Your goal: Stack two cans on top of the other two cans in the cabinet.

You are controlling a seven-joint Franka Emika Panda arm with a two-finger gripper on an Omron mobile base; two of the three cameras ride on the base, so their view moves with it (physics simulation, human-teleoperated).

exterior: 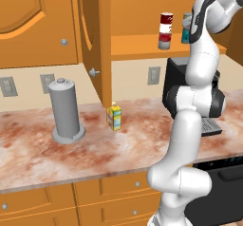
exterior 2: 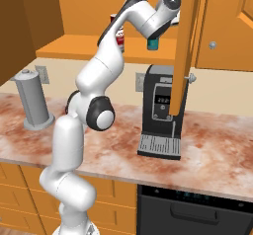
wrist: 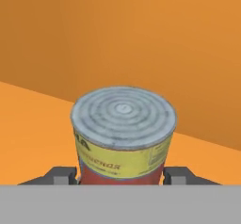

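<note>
The cabinet (exterior: pixel 137 47) stands open, and my arm reaches onto its shelf. In the hand view a grey-green can (wrist: pixel 122 124) with a grey lid, yellow label and red band sits between my fingertips (wrist: pixel 63 175). My gripper (wrist: pixel 121 173) is around its sides with a thin gap showing at each. That can (exterior: pixel 187 17) is directly above the teal can (exterior: pixel 185 36) (exterior 2: pixel 153 44), both partly hidden by my arm. I cannot tell whether it rests on the teal can. To their left the dark red and white can (exterior: pixel 166 21) stands on the grey can with the red band (exterior: pixel 164 41).
Open cabinet doors hang at the left (exterior: pixel 95 40) and right (exterior 2: pixel 188 41) of the shelf. On the counter below are a tall grey canister (exterior: pixel 64 108), a yellow carton (exterior: pixel 114 117) and a black coffee machine (exterior 2: pixel 160 115).
</note>
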